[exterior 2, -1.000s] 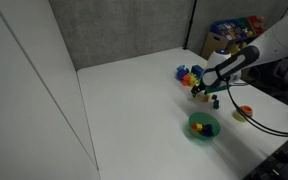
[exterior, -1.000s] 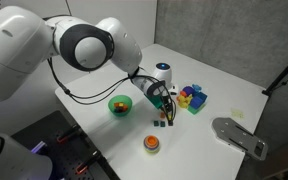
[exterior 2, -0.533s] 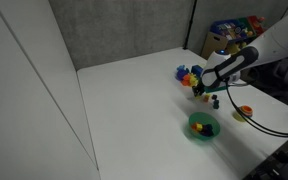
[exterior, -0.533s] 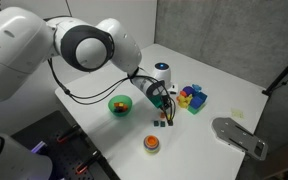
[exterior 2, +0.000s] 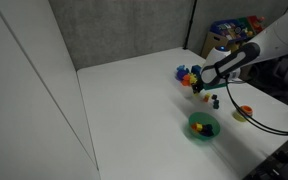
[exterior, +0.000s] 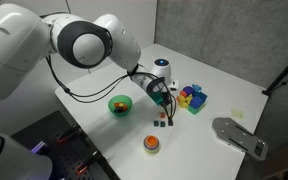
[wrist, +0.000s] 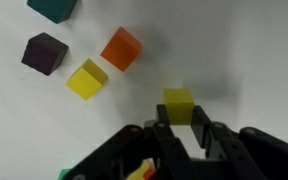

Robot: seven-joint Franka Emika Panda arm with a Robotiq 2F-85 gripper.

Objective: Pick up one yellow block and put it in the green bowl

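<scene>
In the wrist view my gripper (wrist: 181,124) is shut on a small yellow block (wrist: 178,103), which sits between the two black fingertips above the white table. A second yellow block (wrist: 87,79) lies loose up and to the left. The green bowl (exterior: 119,104) stands on the table beside the gripper (exterior: 164,102), with small items inside. It shows in both exterior views, and from the other side the bowl (exterior 2: 203,126) lies in front of the gripper (exterior 2: 200,88). A sliver of the toy cluster's green part (wrist: 84,172) shows at the bottom of the wrist view.
Loose cubes lie near the grip: an orange one (wrist: 121,48), a purple one (wrist: 44,52) and a teal one (wrist: 52,8). A blue-red-green-yellow toy cluster (exterior: 192,97) stands behind. An orange-red and yellow stack of cups (exterior: 151,144) lies near the table's front edge.
The jaws have closed on the yellow block, and the gripper has risen slightly from the table with it.
</scene>
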